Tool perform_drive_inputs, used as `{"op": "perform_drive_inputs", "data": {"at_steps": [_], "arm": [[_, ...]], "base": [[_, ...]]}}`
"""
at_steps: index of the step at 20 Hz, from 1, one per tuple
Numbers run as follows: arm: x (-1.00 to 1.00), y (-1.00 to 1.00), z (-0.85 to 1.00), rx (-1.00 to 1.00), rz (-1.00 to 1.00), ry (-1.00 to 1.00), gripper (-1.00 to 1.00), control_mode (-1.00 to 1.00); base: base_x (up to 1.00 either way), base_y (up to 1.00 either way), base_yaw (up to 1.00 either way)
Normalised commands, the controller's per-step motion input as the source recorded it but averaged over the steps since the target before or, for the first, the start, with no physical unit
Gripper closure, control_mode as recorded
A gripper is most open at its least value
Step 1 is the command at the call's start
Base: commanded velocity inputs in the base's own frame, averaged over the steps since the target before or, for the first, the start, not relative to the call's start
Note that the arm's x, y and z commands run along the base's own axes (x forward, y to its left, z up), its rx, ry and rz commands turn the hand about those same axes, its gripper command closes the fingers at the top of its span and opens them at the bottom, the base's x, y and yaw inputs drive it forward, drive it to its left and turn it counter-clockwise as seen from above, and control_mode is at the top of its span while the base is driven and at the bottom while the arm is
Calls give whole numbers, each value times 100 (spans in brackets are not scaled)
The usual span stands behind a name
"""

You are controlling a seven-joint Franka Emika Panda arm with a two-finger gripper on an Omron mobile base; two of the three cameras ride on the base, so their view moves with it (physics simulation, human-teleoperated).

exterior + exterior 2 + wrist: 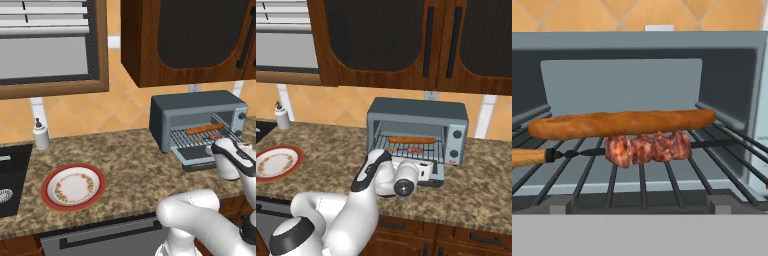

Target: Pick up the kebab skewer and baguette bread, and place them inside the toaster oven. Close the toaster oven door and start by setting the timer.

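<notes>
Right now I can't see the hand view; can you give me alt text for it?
The baguette bread and the kebab skewer lie side by side on the wire rack inside the open toaster oven, skewer nearer the camera. The skewer's wooden handle points left.

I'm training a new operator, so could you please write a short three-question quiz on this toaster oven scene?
1. True or false: the baguette bread lies on the rack inside the toaster oven.
2. Which lies nearer the oven's open front? A) the baguette bread B) the kebab skewer C) the plate
3. Fill in: the toaster oven door is ____.

Key
1. True; it lies across the rack's bars.
2. B; in the hand view the skewer lies just in front of the bread.
3. Open; it is folded down, with the claw in front of it.
</notes>
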Motion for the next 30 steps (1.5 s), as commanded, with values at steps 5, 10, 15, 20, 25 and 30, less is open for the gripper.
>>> {"op": "perform_drive_inputs", "data": {"at_steps": [5, 10, 15, 20, 25, 30], "arm": [[14, 1, 0, 0, 0, 4, -100, -100], [25, 0, -1, 0, 0, 0, -100, -100], [10, 0, -25, 0, 0, 0, -100, -100], [5, 0, -31, 0, 0, -2, -100, -100], [16, 0, -25, 0, 0, -4, -100, -100], [27, 0, -22, 0, 0, -2, -100, -100]], "base": [[0, 0, 0], [0, 0, 0], [0, 0, 0], [0, 0, 0], [0, 0, 0], [0, 0, 0]]}}
